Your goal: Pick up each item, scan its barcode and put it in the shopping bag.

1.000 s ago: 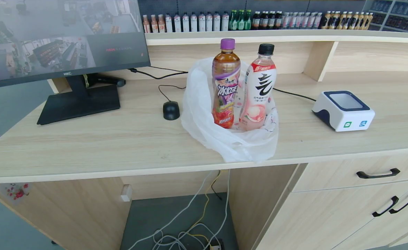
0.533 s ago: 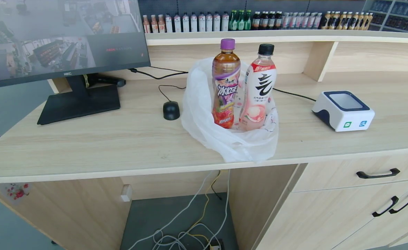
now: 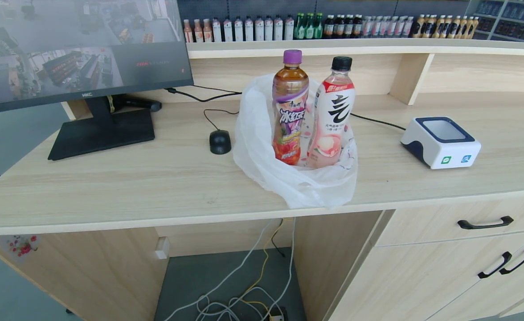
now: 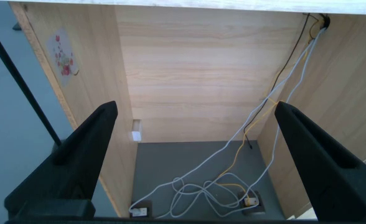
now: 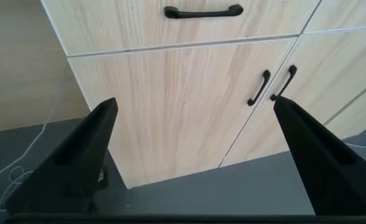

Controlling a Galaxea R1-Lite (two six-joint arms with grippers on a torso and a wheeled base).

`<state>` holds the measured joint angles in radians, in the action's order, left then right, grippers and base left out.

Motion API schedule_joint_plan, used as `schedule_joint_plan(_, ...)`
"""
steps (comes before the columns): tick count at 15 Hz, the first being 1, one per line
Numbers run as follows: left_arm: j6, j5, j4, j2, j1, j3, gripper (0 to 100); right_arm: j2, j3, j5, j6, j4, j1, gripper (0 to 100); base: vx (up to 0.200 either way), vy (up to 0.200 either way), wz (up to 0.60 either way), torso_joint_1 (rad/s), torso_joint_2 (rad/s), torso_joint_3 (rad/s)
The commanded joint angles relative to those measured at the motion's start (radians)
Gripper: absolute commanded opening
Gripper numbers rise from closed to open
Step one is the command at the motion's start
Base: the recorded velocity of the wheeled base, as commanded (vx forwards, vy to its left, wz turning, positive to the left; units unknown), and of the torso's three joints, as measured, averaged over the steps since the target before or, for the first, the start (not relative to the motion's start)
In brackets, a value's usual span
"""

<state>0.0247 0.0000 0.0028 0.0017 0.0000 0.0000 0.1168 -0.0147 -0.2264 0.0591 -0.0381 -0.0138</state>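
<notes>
Head view, last second: has anything shifted?

Nothing has. The purple-capped bottle [image 3: 290,107] and the black-capped bottle [image 3: 333,113] stand upright, side by side, in the bag [image 3: 262,151] on the surface [image 3: 155,178], with the scanner [image 3: 440,141] well to the right. I'd judge the task as good as finished.

And the claws?

The left claw [image 4: 195,107] is spread wide and empty, down below the surface, facing the cables [image 4: 209,190]. The right claw [image 5: 195,101] is just as wide, touching nothing, facing the cupboard doors [image 5: 189,106].
</notes>
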Motion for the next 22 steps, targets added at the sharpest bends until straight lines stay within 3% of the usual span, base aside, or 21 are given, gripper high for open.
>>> schedule_joint_plan(1, 0.0, 0.0, 0.0, 0.0, 0.0, 0.0, 100, -0.094, 0.009, 0.082, -0.005, -0.009, 0.0, 100, 0.0, 0.0, 0.0, 0.0, 0.0, 0.0)
schedule_joint_plan(3, 0.0, 0.0, 0.0, 0.0, 0.0, 0.0, 100, -0.117, 0.015, 0.256, -0.001, -0.023, 0.011, 100, 0.0, 0.0, 0.0, 0.0, 0.0, 0.0)
schedule_joint_plan(5, -0.002, 0.0, 0.0, 0.0, 0.0, 0.0, 100, -0.117, 0.01, 0.223, -0.036, 0.053, 0.011, 100, 0.0, 0.0, 0.0, 0.0, 0.0, 0.0)
schedule_joint_plan(14, -0.009, 0.0, 0.0, 0.0, 0.0, 0.0, 100, -0.115, 0.015, 0.226, -0.058, 0.032, 0.011, 100, 0.0, 0.0, 0.0, 0.0, 0.0, 0.0)
schedule_joint_plan(22, -0.005, 0.0, 0.0, 0.0, 0.0, 0.0, 100, -0.115, 0.015, 0.226, -0.058, 0.03, 0.011, 100, 0.0, -0.2, 0.0, 0.005, 0.0, 0.002)
